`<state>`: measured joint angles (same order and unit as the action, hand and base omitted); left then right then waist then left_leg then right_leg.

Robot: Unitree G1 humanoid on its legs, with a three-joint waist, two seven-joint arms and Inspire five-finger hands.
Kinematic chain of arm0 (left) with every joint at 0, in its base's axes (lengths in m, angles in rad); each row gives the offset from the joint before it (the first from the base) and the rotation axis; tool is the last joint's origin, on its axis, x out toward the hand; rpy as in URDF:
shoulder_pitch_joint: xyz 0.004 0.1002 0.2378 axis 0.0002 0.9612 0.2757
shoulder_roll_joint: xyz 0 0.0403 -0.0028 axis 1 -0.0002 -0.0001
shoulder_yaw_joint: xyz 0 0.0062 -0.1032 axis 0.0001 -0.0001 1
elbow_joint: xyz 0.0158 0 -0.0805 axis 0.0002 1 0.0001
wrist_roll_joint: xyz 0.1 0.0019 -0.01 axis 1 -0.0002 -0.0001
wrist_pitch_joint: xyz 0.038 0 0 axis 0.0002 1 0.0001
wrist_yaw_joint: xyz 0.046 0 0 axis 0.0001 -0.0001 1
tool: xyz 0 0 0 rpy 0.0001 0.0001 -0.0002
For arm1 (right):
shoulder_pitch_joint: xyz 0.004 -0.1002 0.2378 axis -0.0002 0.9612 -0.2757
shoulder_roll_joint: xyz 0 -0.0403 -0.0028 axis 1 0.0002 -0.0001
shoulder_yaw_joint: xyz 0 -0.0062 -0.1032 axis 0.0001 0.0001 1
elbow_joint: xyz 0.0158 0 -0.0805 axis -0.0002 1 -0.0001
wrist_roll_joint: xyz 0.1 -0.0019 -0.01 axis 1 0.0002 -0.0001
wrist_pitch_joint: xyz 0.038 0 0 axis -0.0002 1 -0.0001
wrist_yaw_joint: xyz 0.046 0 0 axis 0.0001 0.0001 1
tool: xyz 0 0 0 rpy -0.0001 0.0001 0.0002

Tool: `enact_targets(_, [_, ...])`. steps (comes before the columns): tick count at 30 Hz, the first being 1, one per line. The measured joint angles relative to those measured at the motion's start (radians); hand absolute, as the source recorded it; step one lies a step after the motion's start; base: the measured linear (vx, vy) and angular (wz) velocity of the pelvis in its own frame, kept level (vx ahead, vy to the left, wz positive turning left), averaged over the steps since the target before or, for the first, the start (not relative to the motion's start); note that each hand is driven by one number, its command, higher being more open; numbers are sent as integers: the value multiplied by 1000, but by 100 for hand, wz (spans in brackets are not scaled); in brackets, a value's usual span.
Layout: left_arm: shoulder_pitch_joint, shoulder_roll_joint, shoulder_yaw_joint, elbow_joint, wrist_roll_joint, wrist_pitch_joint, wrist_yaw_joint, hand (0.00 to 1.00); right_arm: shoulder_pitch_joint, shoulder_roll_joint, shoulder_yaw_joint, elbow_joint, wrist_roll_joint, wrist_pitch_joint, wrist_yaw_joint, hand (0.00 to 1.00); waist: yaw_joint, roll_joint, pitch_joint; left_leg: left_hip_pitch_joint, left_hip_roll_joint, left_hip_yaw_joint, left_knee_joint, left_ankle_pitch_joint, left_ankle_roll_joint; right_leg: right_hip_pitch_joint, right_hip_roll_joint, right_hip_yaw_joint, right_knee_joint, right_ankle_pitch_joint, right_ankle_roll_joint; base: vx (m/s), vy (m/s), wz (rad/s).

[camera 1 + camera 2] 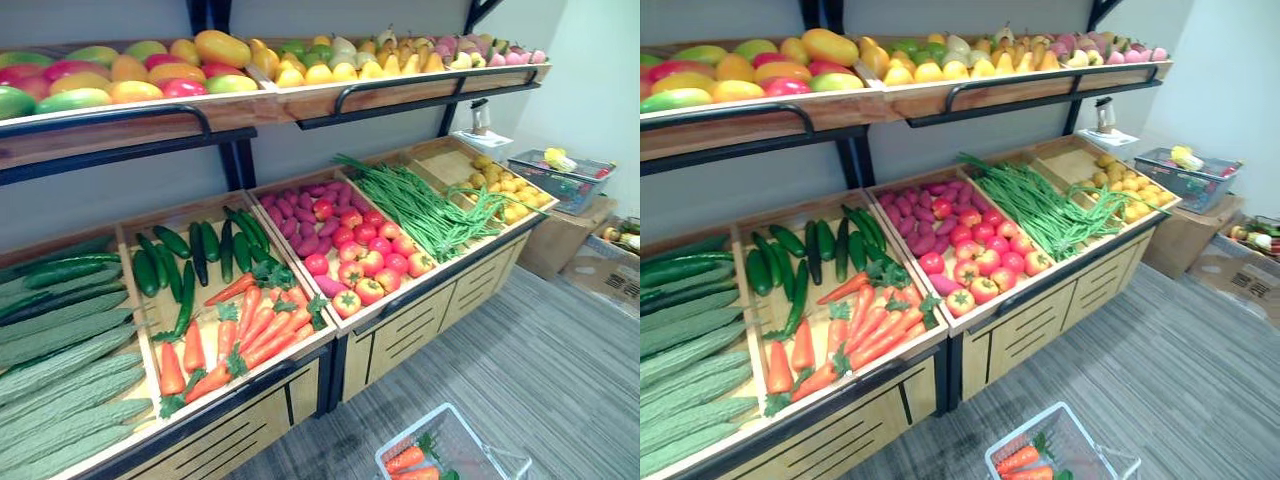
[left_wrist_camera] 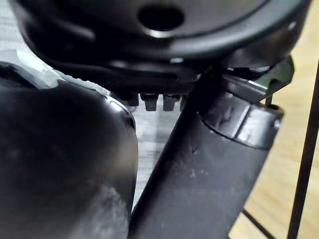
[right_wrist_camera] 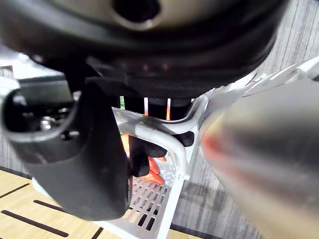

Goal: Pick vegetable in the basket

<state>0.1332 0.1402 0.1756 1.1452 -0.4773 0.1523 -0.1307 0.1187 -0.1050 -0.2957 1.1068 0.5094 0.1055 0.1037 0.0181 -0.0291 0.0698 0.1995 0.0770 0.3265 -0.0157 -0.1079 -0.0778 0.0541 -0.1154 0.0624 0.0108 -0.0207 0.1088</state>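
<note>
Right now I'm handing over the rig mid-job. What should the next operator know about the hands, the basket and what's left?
Right hand: curled round the handle of the white basket, which is low over the floor in front of the stand.
Left hand: idle, seen in its wrist view by the stand's wooden front.
Done: carrots are already in the basket.
Left: probably more picking. The stand's carrot pile lies nearest, with cucumbers behind it.
</note>
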Motion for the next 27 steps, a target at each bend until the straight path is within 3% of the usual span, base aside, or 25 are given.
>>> enact_targets(6, [-26,26,-52,20,105,13,-7,100,-16,4,13,3,-1,-18,0,0,-28,-1,2,-2,14,75,58,-53,0,-38,22,102,3,21,2,0,9,-57])
enact_targets(11, [-42,33,-50,39,135,19,-8,100,-13,19,12,-3,1,-46,1,0,-55,1,15,38,37,212,101,-100,-3,-79,69,155,21,70,-9,-1,32,-99])
enact_targets(14, [-41,34,-32,35,108,7,-8,100,-10,21,0,-12,-33,-47,2,0,-60,3,44,44,65,318,158,-128,-1,-112,99,1,15,135,-55,-63,-63,-161])
enact_targets(15, [-21,27,-42,15,73,-19,2,100,34,1,-72,0,-71,-27,-31,0,-70,19,81,52,93,384,192,-137,-3,-139,68,-315,47,137,-97,-113,-196,-189])
enact_targets(17, [-32,19,-47,14,75,-11,8,100,32,-16,-71,8,-73,10,-38,0,-73,27,95,57,106,358,192,-140,-8,-139,83,-304,44,131,-101,-81,-155,-95])
enact_targets(22, [-58,10,-58,6,146,-3,12,100,44,-8,-86,7,-23,28,-66,0,-80,45,112,55,151,338,179,-143,-66,-140,119,-320,50,117,-125,-44,-95,1])
enact_targets(27, [-128,30,-200,-23,277,9,-2,100,45,-11,-28,-111,23,58,-73,0,-83,42,111,6,161,307,173,-108,-91,-229,113,-345,150,65,-150,22,-80,12])
